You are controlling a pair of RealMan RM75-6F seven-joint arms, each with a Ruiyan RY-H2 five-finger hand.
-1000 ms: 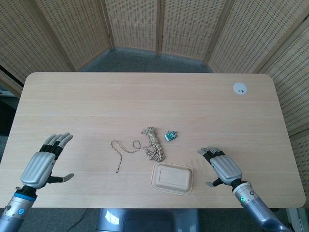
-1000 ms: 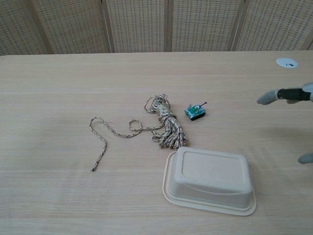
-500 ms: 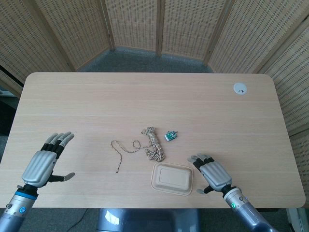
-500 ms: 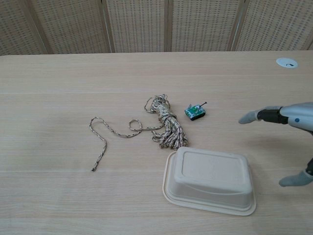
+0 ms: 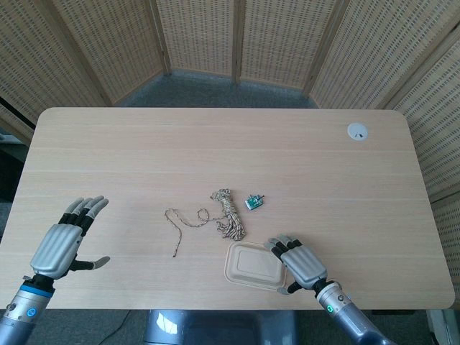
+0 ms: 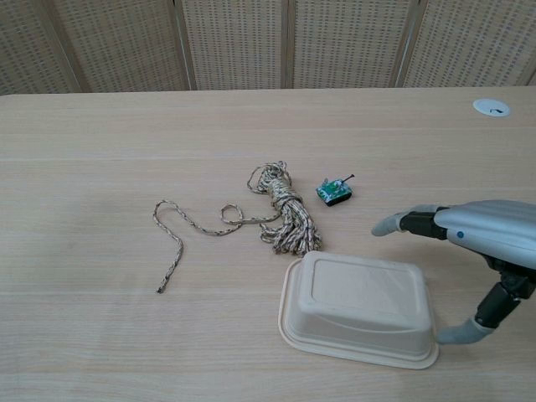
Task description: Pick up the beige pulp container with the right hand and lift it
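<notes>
Fingers of the right hand (image 5: 300, 261) are spread apart, holding nothing, reaching over the right end of the container (image 6: 358, 307), which sits upside down on the table (image 5: 215, 144) with the thumb by its near right corner. Just beyond the container lies a rope (image 6: 280, 209), with a small green toy (image 6: 334, 192) beside it. Far off to the left, the left hand (image 5: 63, 243) hovers open, fingers apart.

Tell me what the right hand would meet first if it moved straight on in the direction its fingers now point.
Probably the beige pulp container: the right hand reaches over its right end, fingers pointing left. Height above the lid is unclear, though.
</notes>
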